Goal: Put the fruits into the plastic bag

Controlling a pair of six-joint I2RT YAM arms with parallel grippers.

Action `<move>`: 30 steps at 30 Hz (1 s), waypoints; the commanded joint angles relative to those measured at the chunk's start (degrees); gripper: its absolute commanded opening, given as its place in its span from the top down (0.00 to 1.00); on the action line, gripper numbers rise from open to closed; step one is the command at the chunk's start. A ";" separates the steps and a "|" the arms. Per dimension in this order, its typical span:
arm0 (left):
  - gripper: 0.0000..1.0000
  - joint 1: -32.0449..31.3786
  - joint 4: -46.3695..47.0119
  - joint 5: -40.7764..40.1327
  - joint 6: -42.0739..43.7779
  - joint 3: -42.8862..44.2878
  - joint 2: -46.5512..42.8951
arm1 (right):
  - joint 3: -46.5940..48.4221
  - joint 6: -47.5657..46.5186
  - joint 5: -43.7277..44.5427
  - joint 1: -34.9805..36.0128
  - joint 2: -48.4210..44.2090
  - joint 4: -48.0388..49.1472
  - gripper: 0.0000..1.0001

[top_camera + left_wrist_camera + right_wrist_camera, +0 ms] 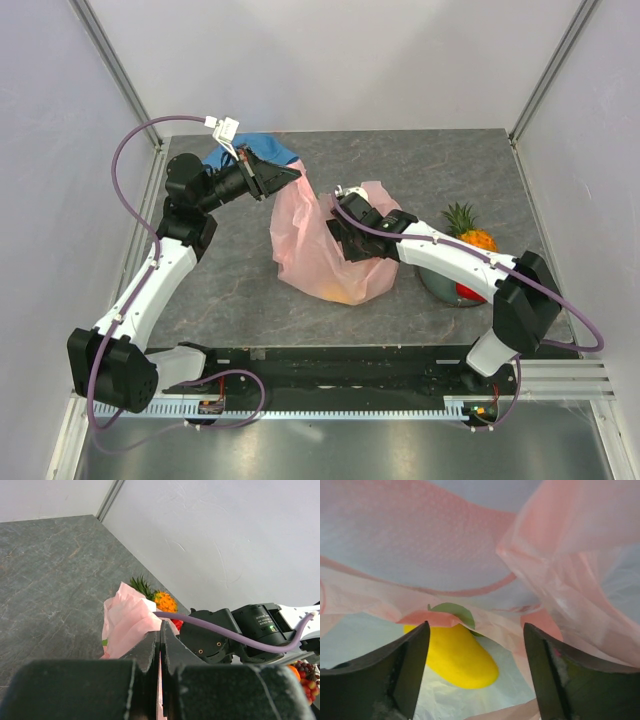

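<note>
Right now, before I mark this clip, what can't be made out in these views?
- Top view: the plate is mostly under the right arm; fruit count there unclear.
- Right wrist view: plastic bag folds cover part of the mango; other contents hidden.
- Left wrist view: a fruit cluster is cut off by the frame edge.

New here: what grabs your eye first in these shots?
The pink plastic bag at centre, its edge pinched up by the shut left gripper. The right gripper reaches inside it, jaws open over a yellow mango. A pineapple sits far right, outside the bag.
</note>
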 commanded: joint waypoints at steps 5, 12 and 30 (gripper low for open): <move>0.98 0.51 0.85 -2.42 -0.59 -0.51 -1.45 | 3.45 1.00 -5.98 -0.22 -7.23 8.62 0.27; 0.98 0.51 0.49 -2.68 -0.77 -1.03 -1.10 | 1.52 8.11 -11.77 -6.37 -13.73 16.44 0.28; 0.99 0.51 -1.26 -3.56 0.20 -1.12 -0.92 | -2.88 2.23 2.78 -19.73 -31.58 11.46 0.29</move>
